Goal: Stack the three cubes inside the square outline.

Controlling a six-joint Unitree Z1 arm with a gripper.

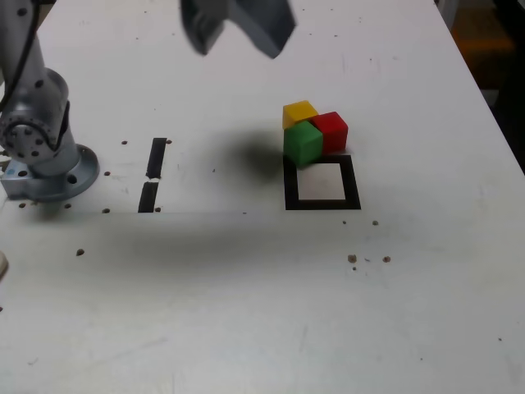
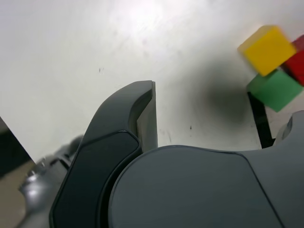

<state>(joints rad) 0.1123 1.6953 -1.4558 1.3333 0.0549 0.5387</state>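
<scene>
Hand (image 1: 239,43) hovering wide open, empty, upper middle of exterior view. Green (image 1: 303,143), yellow (image 1: 299,113), red cubes (image 1: 331,132) clustering right of centre, at outline's (image 1: 322,206) upper edge. Stacking apparently awaiting first grasp; next move needing alignment, then lowering.

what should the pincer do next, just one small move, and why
I'd probably shift the open pincer toward the exterior view's right, staying high: it hangs over bare table, left of the bunched yellow, red and green cubes, none yet stacked.
</scene>
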